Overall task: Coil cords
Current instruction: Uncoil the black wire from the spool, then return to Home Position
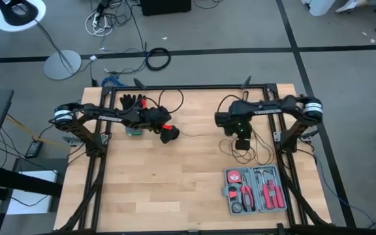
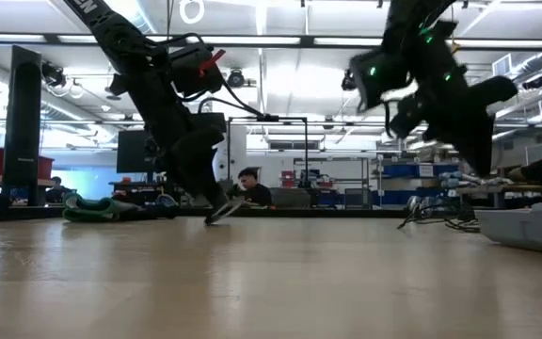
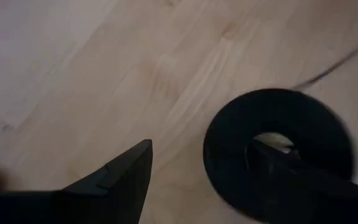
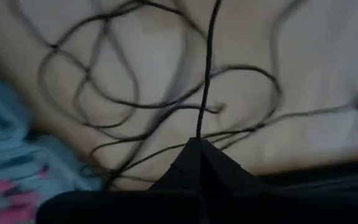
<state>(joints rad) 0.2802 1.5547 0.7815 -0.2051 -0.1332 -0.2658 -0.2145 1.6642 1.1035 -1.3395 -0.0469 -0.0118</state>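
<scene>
Long, very thin black wire lies in loose loops on the light wooden table, just left of the right-hand frame rail, and a single strand runs from those loops leftward across the boards to a small round black disc. In the left wrist view the disc — a ring with a pale opening at its centre — rests on the wood with one dark finger of the left gripper reaching into that opening; the other finger stands well apart from it, so the jaws are spread and clamp nothing. The left gripper sits just right of a black glove, low to the table.

The right gripper hangs directly above the loops. In the right wrist view its dark fingertips meet in a point, pinched shut on one strand of the wire, which rises straight from them — the remaining loops lie slack on the wood beyond. A grey tool tray with red-handled pliers sits near the loops, toward the table's front edge.
</scene>
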